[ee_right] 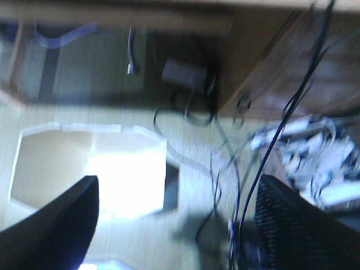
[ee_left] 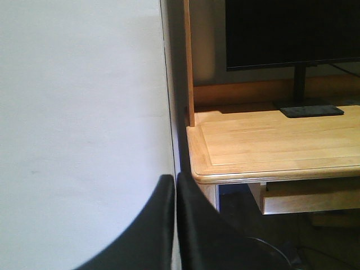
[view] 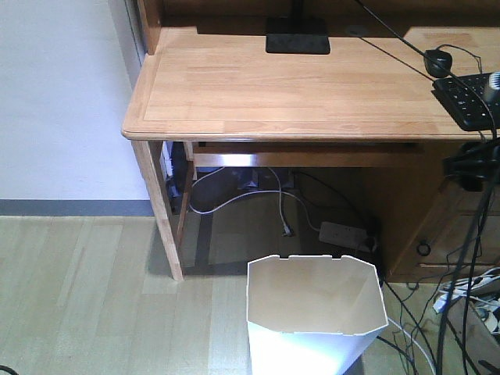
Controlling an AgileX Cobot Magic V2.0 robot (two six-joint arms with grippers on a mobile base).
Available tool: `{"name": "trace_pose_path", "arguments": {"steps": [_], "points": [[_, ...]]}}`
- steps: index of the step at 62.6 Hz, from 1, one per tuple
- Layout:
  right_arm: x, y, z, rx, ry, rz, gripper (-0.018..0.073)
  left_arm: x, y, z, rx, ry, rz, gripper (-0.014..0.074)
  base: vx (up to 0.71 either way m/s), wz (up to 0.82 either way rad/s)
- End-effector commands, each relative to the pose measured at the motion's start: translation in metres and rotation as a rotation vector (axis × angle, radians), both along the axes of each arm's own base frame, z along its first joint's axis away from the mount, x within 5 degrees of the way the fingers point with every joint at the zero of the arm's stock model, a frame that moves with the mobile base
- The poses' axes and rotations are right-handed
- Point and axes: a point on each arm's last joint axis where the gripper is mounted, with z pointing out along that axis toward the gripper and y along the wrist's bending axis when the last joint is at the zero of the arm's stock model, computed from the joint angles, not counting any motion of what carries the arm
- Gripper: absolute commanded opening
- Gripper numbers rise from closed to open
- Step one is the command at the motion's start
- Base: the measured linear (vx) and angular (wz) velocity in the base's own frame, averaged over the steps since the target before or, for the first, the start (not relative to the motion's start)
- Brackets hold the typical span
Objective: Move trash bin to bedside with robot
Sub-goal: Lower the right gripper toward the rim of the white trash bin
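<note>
The white trash bin (view: 315,297) stands on the wood floor in front of the desk, its cream inside showing. In the blurred right wrist view the trash bin (ee_right: 50,160) lies below and to the left. My right gripper (ee_right: 177,185) hangs above the floor just right of the bin, open wide, with nothing between its fingers (ee_right: 62,225). My left gripper (ee_left: 175,188) is shut with nothing in it, its fingers (ee_left: 157,225) pressed together and facing the wall beside the desk corner. The bedside is out of view.
A wooden desk (view: 297,86) carries a monitor base (view: 297,35) and a black keypad (view: 467,98). Its leg (view: 160,211) stands left of the bin. A power strip (view: 344,233) and tangled cables (view: 461,312) lie under and right of the desk. A white wall (ee_left: 84,112) stands to the left.
</note>
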Motion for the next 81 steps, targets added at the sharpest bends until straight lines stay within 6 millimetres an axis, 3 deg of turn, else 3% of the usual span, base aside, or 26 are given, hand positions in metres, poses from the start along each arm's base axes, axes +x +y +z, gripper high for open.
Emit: {"name": "trace_pose_path", "arguments": {"steps": [1,9,20,29,50,81], "points": [[0.02,0.0,-0.003,0.007,-0.006,0.02,0.0554,-0.001,-0.001,0.004,-0.023,-0.077,-0.009,-0.0006,0.0,0.0],[0.037,-0.001,-0.036,0.012,0.08,0.046,0.0554,-0.001,-0.001,0.004,-0.023,-0.077,-0.009,-0.0006,0.0,0.0],[0.057,-0.019,-0.091,0.134,0.22,-0.038,0.0552,-0.001,-0.001,0.004,-0.023,-0.077,-0.009,-0.0006,0.0,0.0],[0.069,-0.028,-0.125,0.164,0.254,0.015,0.0551,-0.001,-0.001,0.004,-0.023,-0.077,-0.009,-0.0006,0.0,0.0],[0.087,-0.03,-0.226,0.172,0.361,0.044,0.0551,-0.001,-0.001,0.004,-0.023,-0.077,-0.009,-0.0006,0.0,0.0],[0.12,-0.029,-0.35,0.195,0.465,0.079,0.0551,-0.001,-0.001,0.004,-0.023,-0.077,-0.009,-0.0006,0.0,0.0]]}}
